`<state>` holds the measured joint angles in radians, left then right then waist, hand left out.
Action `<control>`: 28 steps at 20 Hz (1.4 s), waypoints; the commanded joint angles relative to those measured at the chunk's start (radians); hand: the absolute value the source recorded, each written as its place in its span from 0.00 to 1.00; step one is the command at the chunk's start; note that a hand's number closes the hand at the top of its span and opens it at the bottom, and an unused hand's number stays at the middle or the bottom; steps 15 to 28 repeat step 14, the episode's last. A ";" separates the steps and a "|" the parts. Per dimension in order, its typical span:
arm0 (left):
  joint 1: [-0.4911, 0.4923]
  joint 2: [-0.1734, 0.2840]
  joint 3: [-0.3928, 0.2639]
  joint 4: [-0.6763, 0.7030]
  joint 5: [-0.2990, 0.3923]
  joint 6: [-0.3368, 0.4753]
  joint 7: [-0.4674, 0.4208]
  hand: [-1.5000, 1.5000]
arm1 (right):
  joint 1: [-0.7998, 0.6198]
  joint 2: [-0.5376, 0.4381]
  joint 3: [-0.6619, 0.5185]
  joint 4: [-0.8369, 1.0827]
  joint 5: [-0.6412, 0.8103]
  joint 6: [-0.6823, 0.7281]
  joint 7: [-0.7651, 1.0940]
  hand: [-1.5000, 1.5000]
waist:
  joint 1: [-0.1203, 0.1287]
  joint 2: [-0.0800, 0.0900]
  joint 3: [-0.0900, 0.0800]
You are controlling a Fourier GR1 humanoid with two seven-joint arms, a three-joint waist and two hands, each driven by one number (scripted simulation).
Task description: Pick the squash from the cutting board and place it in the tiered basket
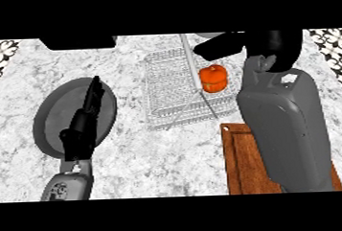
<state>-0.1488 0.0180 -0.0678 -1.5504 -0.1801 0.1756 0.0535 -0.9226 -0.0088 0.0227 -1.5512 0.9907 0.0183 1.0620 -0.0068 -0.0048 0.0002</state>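
One squat orange squash (214, 79) sits in the wire tiered basket (166, 89), at seven o'clock just below the right hand (224, 44), whose fingers are released. The left hand (86, 118) rests open at nine o'clock.

Cutting board (239, 158) half under right forearm (284, 128)

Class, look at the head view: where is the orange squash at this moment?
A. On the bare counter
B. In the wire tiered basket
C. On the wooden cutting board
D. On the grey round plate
B: the squash sits inside the wire tiered basket, away from the cutting board.
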 commanded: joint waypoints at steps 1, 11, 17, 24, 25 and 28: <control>0.066 0.004 -0.020 -0.071 -0.012 0.002 0.028 0.50 | 0.101 -0.023 -0.093 -0.157 -0.005 -0.025 0.104 0.00 | -0.010 -0.008 0.001; 0.046 0.007 0.019 -0.024 0.007 0.008 -0.018 0.50 | 0.582 -0.082 -0.348 -0.744 -0.341 0.150 -0.021 0.00 | -0.047 -0.006 0.002; 0.042 0.011 0.026 -0.011 0.000 0.013 -0.023 0.50 | 0.766 -0.071 -0.432 -0.875 -0.510 0.198 -0.096 0.00 | -0.050 -0.005 0.003; 0.042 0.011 0.026 -0.011 0.000 0.013 -0.023 0.50 | 0.766 -0.071 -0.432 -0.875 -0.510 0.198 -0.096 0.00 | -0.050 -0.005 0.003; 0.042 0.011 0.026 -0.011 0.000 0.013 -0.023 0.50 | 0.766 -0.071 -0.432 -0.875 -0.510 0.198 -0.096 0.00 | -0.050 -0.005 0.003; 0.042 0.011 0.026 -0.011 0.000 0.013 -0.023 0.50 | 0.766 -0.071 -0.432 -0.875 -0.510 0.198 -0.096 0.00 | -0.050 -0.005 0.003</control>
